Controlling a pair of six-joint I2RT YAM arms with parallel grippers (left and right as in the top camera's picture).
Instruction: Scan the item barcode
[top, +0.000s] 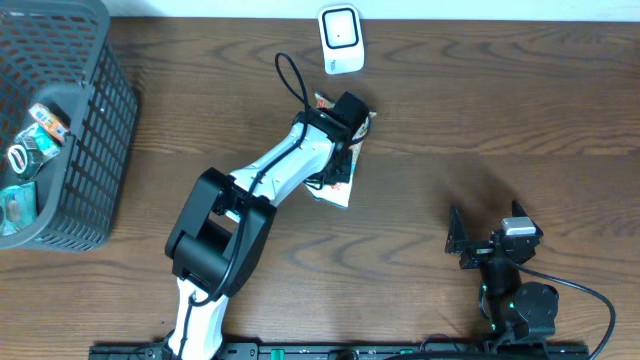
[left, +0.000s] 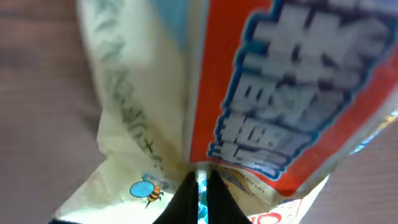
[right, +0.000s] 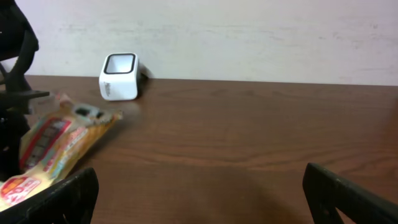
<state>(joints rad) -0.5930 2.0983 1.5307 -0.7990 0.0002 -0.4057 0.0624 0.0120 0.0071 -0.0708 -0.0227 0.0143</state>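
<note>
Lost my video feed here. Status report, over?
Left gripper fingers shut on snack packet, held just short of barcode scanner. Right gripper open, empty, well off to the side. Nothing between packet and scanner.

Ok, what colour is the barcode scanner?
The scanner is white with a dark window; clearest from the right wrist view.

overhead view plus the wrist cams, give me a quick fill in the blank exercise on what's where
The snack packet is pinched in the jaws of the ___ arm. The right gripper rests with its jaws ___. The scanner beyond the packet is coloured ___. The mesh basket stands on the robot's ___ side.
Missing words: left; open; white; left
</note>
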